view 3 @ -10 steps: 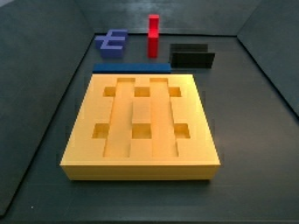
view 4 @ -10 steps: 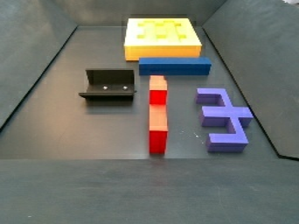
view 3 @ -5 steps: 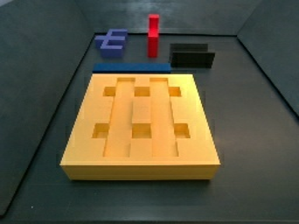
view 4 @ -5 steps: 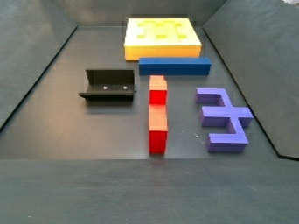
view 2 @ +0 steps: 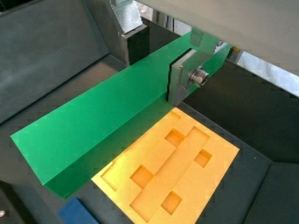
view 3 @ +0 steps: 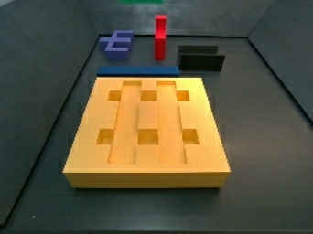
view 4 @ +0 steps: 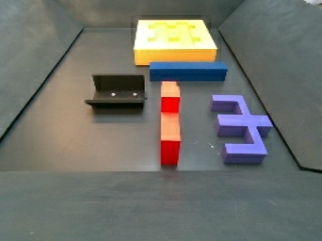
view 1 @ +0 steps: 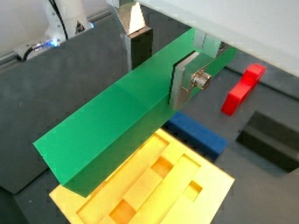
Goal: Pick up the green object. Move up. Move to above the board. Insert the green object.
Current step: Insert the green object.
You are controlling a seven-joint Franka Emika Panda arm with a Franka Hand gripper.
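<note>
In a wrist view, the two-finger gripper (view 1: 162, 54) is clamping the long matte green rectangular bar (view 1: 122, 118) between its flat silver fingers (view 1: 184, 79), holding it near its middle. The bar is hanging in the air, slanting over the large orange-yellow grooved board (view 1: 158, 185) with its square holes, and it is hiding the board's upper-left edge. Just beside the board a flat blue slab (view 1: 200, 136) is lying on the dark floor. Past it a thin red piece (view 1: 242, 88) is lying, and the dark L-shaped fixture (view 1: 278, 138) is sitting near that.

In the second wrist picture the gripper (view 2: 158, 52) is gripping the green bar (view 2: 103, 122) the same way, one silver finger (view 2: 183, 73) pressed flat on its face. The board (view 2: 176, 163) is lying below, partly covered by the bar, and a corner of the blue slab (view 2: 77, 211) is peeking out at the frame's edge.

In a side view, the board (view 3: 148, 132) is filling the foreground, with the blue slab (view 3: 137, 69) lying against its far edge. Behind are the red piece (view 3: 160, 37), the fixture (view 3: 202, 58) and a blue-violet notched block (view 3: 117, 41). A sliver of green (view 3: 138, 1) is showing at the upper edge; the gripper itself is out of frame.

In the remaining side view, the red piece (view 4: 169, 121) is running up the middle, the fixture (view 4: 116, 91) and the notched block (view 4: 240, 127) are flanking it, and the blue slab (view 4: 189, 72) is lying against the board (view 4: 176, 40). Neither gripper nor bar is showing here.
</note>
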